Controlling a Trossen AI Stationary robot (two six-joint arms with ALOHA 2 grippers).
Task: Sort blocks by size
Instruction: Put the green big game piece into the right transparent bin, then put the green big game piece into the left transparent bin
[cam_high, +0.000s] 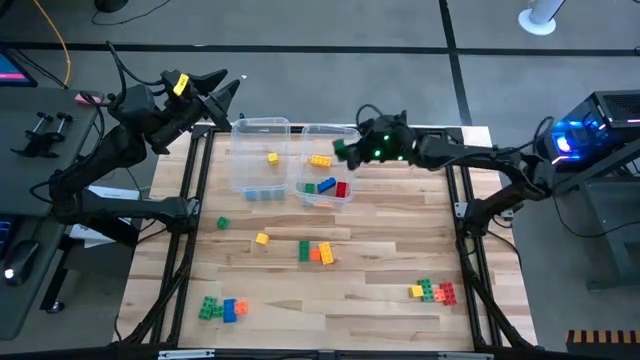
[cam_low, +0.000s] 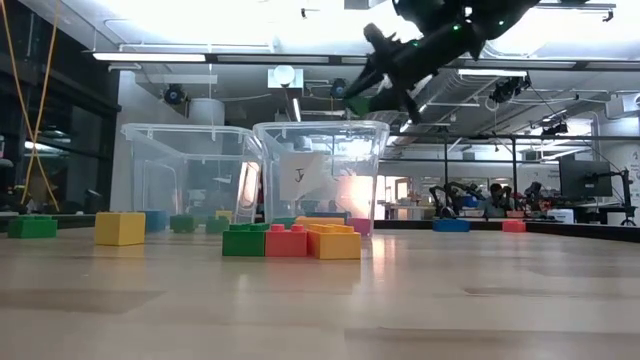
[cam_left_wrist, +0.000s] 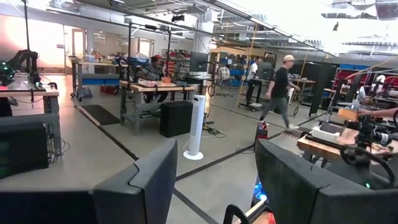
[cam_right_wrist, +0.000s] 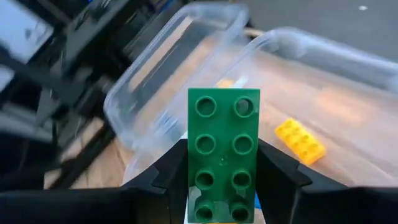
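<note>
The right gripper has its fingers clamped on a long green block, hanging above the right-hand bin. The block's long axis runs straight out from the fingers. The left gripper waits half-open and empty beyond the bench's far-left corner.

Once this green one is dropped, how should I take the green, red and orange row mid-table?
Take the green, red and orange row across its two long flat sides, near the red middle, from straight above. It lies flat with bare table around it, so the right pincer has room.

From overhead I see my whole table; low view looks level across it; both share the bins.
</note>
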